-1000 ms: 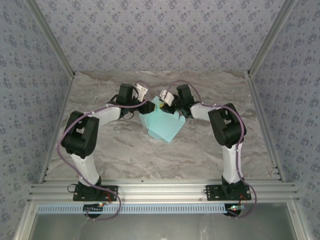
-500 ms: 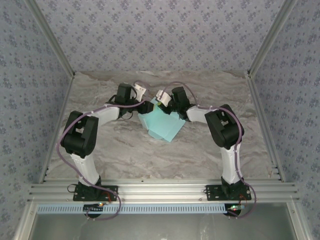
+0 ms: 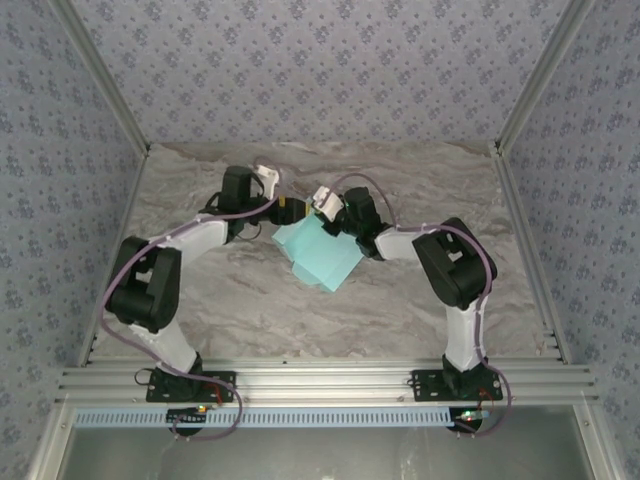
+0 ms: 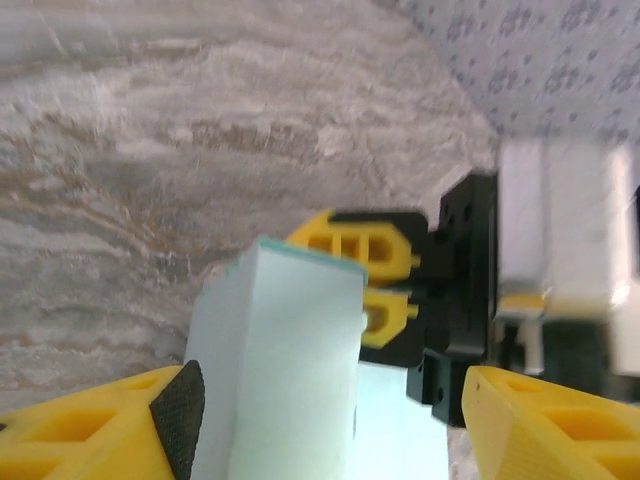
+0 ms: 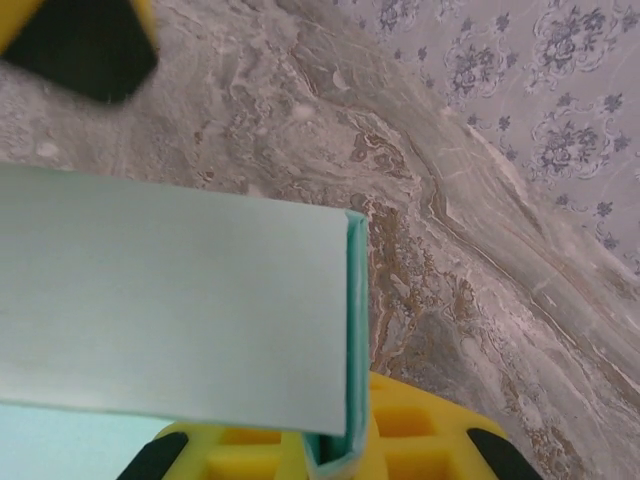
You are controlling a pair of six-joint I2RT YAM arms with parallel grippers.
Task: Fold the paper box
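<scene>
Left gripper: fingers spread wide at the 11 o'clock corner of the paper box, holding nothing.
Right gripper: fingers pressed together, pinching the box's edge at its 12 o'clock.
Paper box: pale turquoise, partly folded, in the middle of the marbled table, with both grippers at its far edge.
Left wrist view adds: a folded wall of the box stands between this gripper's own fingers. It is close against the black pad at 7 o'clock, touching or just beside, I cannot tell which. It is clear of the yellow finger at 5 o'clock. Beyond it, the right gripper's two yellow fingers nip the far edge.
Right wrist view adds: a doubled card edge runs down between its own yellow fingers at 6 o'clock. A blurred finger of the left gripper sits at 11 o'clock.
Change from a second ago: the left jaws are wider and that arm's elbow has swung toward 9 o'clock. The right gripper has shifted only a little and closed.
</scene>
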